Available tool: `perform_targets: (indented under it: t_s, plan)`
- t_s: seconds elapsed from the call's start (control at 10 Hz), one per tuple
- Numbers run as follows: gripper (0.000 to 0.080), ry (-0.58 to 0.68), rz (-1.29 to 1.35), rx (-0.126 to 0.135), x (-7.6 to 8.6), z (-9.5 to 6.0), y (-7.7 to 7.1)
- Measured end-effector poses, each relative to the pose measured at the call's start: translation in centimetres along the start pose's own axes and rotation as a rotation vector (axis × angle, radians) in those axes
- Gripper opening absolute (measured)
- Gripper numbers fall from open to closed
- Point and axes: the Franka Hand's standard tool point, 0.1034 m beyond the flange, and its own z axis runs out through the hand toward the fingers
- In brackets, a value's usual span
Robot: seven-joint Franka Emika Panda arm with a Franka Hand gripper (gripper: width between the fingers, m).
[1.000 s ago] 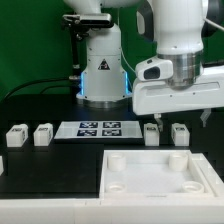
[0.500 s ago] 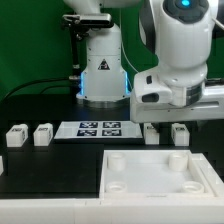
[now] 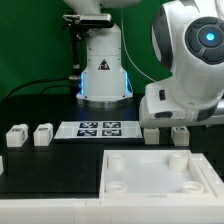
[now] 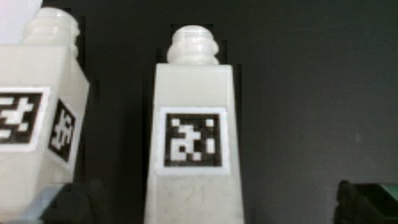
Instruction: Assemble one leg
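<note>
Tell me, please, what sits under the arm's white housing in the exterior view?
One leg and a second leg stand beneath the housing; the gripper itself is covered in that view.

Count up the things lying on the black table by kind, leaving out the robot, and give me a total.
Legs: 4
Large white square part: 1
Marker board: 1
Total: 6

The leg point(image 4: 192, 80) is smooth white plastic; the table point(image 3: 45, 168) matt black
</note>
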Motion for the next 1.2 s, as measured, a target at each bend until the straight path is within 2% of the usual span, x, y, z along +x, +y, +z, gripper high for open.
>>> perform_targets:
  t_s: [0.2,0.4,0.7,1.0,1.2]
  plan:
    - [0.0649,0.012,-0.004,-0.009,0.1,1.5,-0.2]
    - [0.0649,0.016,-0.007,-0.009,-0.1,2.4,0.5]
    - [0.0649,0.009,-0.002,-0.008,-0.2,2.8,0.9]
    - [0.0287,0.010,-0.002,-0.008,-0.2,2.7,0.9]
    - [0.0287,0.010,-0.001,-0.007,-0.2,2.7,0.9]
